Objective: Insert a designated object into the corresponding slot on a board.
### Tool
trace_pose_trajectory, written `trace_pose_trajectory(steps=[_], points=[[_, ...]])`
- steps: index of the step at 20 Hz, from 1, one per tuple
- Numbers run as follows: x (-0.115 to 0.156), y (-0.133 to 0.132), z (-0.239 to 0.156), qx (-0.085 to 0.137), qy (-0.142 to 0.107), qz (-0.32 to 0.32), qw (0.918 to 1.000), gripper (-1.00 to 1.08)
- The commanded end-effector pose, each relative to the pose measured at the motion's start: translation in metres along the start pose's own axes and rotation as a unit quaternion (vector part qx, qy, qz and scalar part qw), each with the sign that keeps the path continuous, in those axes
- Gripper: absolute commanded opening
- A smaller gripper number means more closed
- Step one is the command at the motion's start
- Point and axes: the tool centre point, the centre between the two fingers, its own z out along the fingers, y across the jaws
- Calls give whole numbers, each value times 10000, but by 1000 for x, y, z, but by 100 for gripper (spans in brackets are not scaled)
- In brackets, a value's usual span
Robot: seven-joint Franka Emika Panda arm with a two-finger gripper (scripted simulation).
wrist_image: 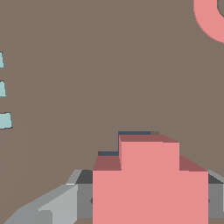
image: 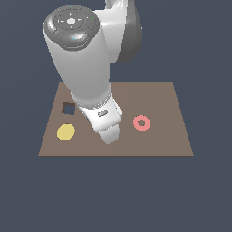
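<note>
Exterior view: the arm is leaning over the board (image: pixel 158 99), hiding its claw; a square hole (image: pixel 69 108), yellow disc (image: pixel 65 132) and pink ring (image: pixel 142 123) are lying around it. Wrist view: the claw (wrist_image: pixel 150 199) is gripping the salmon piece (wrist_image: pixel 150 183) between its fingers (wrist_image: pixel 52 203), just above the board, near teal bits (wrist_image: pixel 4 120).

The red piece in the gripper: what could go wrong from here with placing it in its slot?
1. In the wrist view the red piece fills the foreground, so what lies directly under it on the board is hidden.
2. Only the edge of the notched slot shows in the wrist view; the arm blocks the board's middle, so alignment is unchecked.
3. The square hole sits nearby and could be mistaken for it.
</note>
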Motion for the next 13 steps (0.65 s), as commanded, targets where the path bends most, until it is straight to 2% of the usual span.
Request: trace_pose_trajectory(steps=[1,3,4,13], points=[[0,0,5,3,-1,-15,10000,-100],[0,0,7,3,-2,-18,10000,-100],[0,0,7,3,-2,-18,10000,100],[0,0,7,3,-2,-18,10000,100]])
